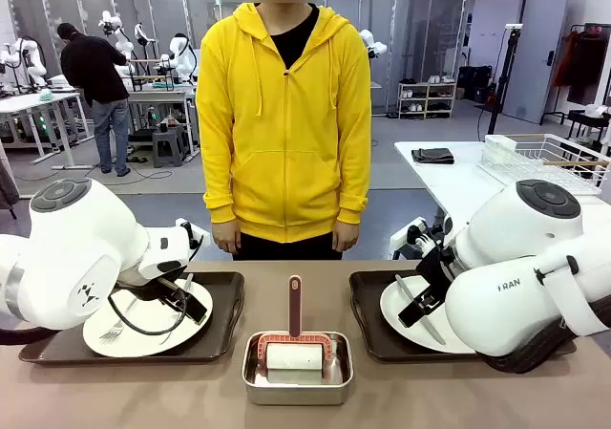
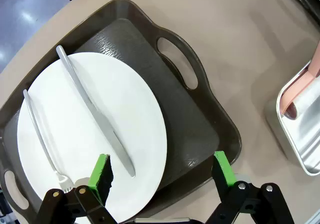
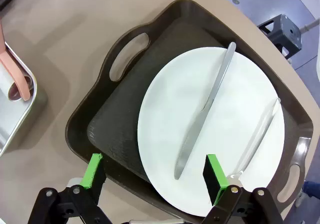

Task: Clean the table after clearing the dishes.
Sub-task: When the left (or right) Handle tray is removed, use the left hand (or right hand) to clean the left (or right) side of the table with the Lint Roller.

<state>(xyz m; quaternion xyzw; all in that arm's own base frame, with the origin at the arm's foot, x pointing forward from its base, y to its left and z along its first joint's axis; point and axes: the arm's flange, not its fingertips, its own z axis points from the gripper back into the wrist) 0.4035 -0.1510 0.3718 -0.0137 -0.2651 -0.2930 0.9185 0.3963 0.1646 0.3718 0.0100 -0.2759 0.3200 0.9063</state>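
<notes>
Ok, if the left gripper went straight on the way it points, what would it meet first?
Probably the white plate on the dark tray: the left gripper, jaws open, straddles its edge. Depth is unclear.

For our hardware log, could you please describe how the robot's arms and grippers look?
The left arm and right arm are glossy white rounded shells with dark grey round caps; the right reads FRAN, the left trails a black cable. The left gripper and right gripper are black with green pads.
</notes>
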